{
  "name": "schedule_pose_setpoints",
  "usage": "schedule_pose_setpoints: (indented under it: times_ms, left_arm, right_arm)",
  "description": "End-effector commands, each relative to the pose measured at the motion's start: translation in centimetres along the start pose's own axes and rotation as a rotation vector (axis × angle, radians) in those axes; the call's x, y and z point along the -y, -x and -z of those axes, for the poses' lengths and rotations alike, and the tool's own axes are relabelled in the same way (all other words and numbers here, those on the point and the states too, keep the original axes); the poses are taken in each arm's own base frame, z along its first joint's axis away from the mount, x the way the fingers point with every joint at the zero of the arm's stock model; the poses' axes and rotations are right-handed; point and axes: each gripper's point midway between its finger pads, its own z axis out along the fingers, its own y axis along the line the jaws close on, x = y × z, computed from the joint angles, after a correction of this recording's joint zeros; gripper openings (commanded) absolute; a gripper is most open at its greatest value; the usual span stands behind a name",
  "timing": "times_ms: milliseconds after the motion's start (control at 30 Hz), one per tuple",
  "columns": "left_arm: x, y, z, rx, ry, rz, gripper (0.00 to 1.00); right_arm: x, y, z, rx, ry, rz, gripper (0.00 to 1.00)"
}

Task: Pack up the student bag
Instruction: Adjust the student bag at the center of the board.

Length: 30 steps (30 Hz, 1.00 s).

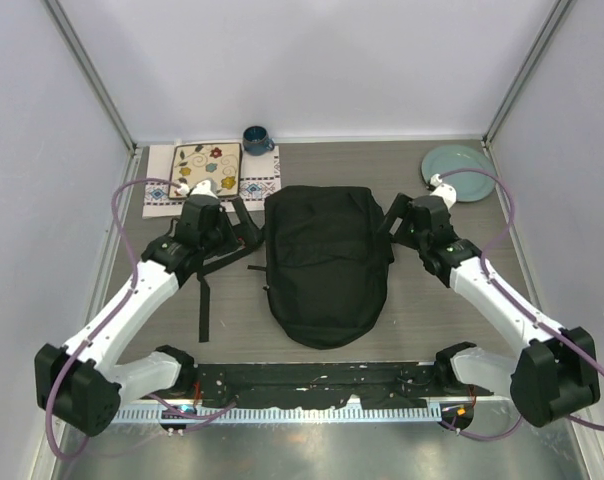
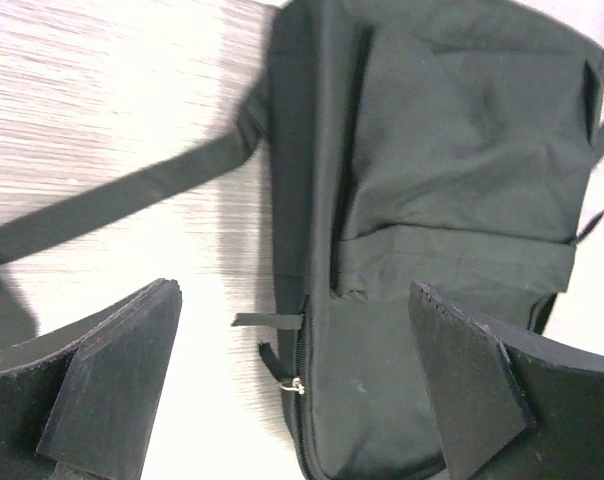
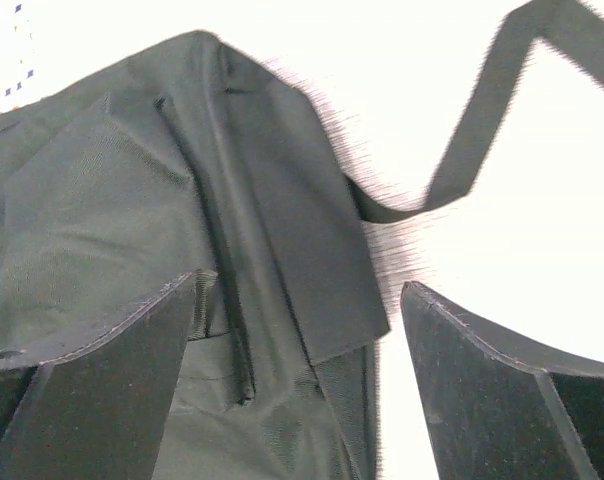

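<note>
The student bag point(image 1: 327, 262) is a black fabric backpack lying flat in the middle of the table. Its straps trail off to the left point(image 1: 204, 300) and right. My left gripper point(image 1: 246, 218) hovers at the bag's upper left edge, open with nothing between its fingers. In the left wrist view this gripper point(image 2: 294, 295) spans the bag's side seam, where a small metal zipper pull point(image 2: 296, 385) shows on the bag point(image 2: 452, 150). My right gripper point(image 1: 392, 226) stands open at the bag's upper right edge. In the right wrist view it point(image 3: 304, 285) is over a folded flap of the bag point(image 3: 132, 180), with a loose strap point(image 3: 482, 130) on the table beyond.
A flower-patterned plate point(image 1: 207, 165) lies on a white cloth point(image 1: 262, 188) at the back left. A dark blue mug point(image 1: 257, 138) stands behind them. A pale green plate point(image 1: 457, 160) sits at the back right. Enclosure walls rise on three sides. A black rail point(image 1: 312, 380) runs along the near edge.
</note>
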Motion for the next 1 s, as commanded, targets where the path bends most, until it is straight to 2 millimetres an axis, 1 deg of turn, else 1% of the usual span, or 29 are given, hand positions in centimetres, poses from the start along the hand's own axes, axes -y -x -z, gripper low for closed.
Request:
schedule_pose_setpoints:
  times_ms: [0,33,100,133,200,233,267,300,333,400,467,533,600,633,667,700,733,833,900,933,967]
  left_arm:
    - [-4.0,1.5,1.8,0.122,0.179,-0.018,1.00]
    - [-4.5,1.5,2.1,0.129,0.196,-0.016,1.00]
    - [-5.2,1.7,2.6,0.158,0.228,-0.007,1.00]
    - [-5.5,1.6,2.6,0.156,0.236,-0.005,1.00]
    - [-6.2,1.4,2.8,0.163,0.270,0.007,1.00]
    - [-6.5,1.3,2.9,0.162,0.286,0.012,1.00]
    - [-6.8,1.3,2.9,0.165,0.304,0.018,1.00]
    - [-7.3,1.3,3.0,0.169,0.326,0.015,1.00]
    - [-7.5,1.2,3.0,0.166,0.338,0.013,1.00]
    - [-7.7,1.0,3.1,0.153,0.353,0.009,1.00]
    - [-7.8,0.8,3.1,0.142,0.355,0.012,0.99]
    - [-7.8,0.4,3.1,0.125,0.348,0.014,1.00]
    - [-7.8,-0.1,3.0,0.111,0.338,0.014,0.99]
    - [-7.8,-0.3,2.9,0.105,0.333,0.014,0.99]
    - [-7.9,-0.7,2.8,0.098,0.336,0.016,1.00]
    - [-8.0,-0.8,2.8,0.097,0.334,0.016,1.00]
    - [-8.0,-1.0,2.7,0.087,0.332,0.015,1.00]
    - [-7.9,-1.4,2.5,0.075,0.321,0.020,1.00]
    - [-7.5,-1.5,2.2,0.067,0.304,0.029,1.00]
    - [-7.3,-1.6,2.1,0.060,0.295,0.031,1.00]
    - [-7.1,-1.9,2.1,0.038,0.283,0.031,1.00]
  right_arm:
    - [3.2,2.2,1.7,0.090,-0.148,0.021,0.90]
    - [3.5,2.1,1.9,0.092,-0.157,0.020,0.92]
    - [3.5,1.5,1.8,0.073,-0.139,0.031,0.94]
    - [2.3,0.8,1.8,0.033,-0.070,0.044,0.94]
    - [-0.2,0.2,1.9,-0.011,0.070,0.055,0.94]
    - [-2.1,-0.6,2.3,-0.060,0.173,0.042,0.94]
    - [-3.8,-0.5,2.7,-0.065,0.264,0.028,0.94]
    - [-4.3,-0.8,2.7,-0.077,0.296,0.012,0.94]
    - [-4.7,-0.5,2.8,-0.072,0.302,-0.044,0.94]
    - [-4.1,-1.2,2.2,-0.089,0.267,-0.078,0.94]
    - [-3.2,-2.3,1.5,-0.122,0.217,-0.098,0.94]
    - [-1.8,-4.2,0.4,-0.189,0.143,-0.115,0.94]
    - [-1.1,-6.1,-0.3,-0.241,0.121,-0.120,0.94]
    - [-1.0,-6.6,-0.6,-0.250,0.117,-0.126,0.94]
    - [-0.6,-7.8,-0.7,-0.276,0.117,-0.128,0.94]
    - [-0.6,-8.6,-1.1,-0.299,0.121,-0.133,0.94]
    - [-0.9,-8.8,-1.3,-0.304,0.136,-0.135,0.94]
    - [-1.3,-10.5,-1.7,-0.354,0.137,-0.131,0.94]
    - [-2.1,-10.9,-1.8,-0.371,0.157,-0.125,0.87]
    - [-2.1,-11.3,-2.0,-0.383,0.150,-0.128,0.86]
    - [-2.3,-11.2,-2.0,-0.380,0.152,-0.131,0.83]
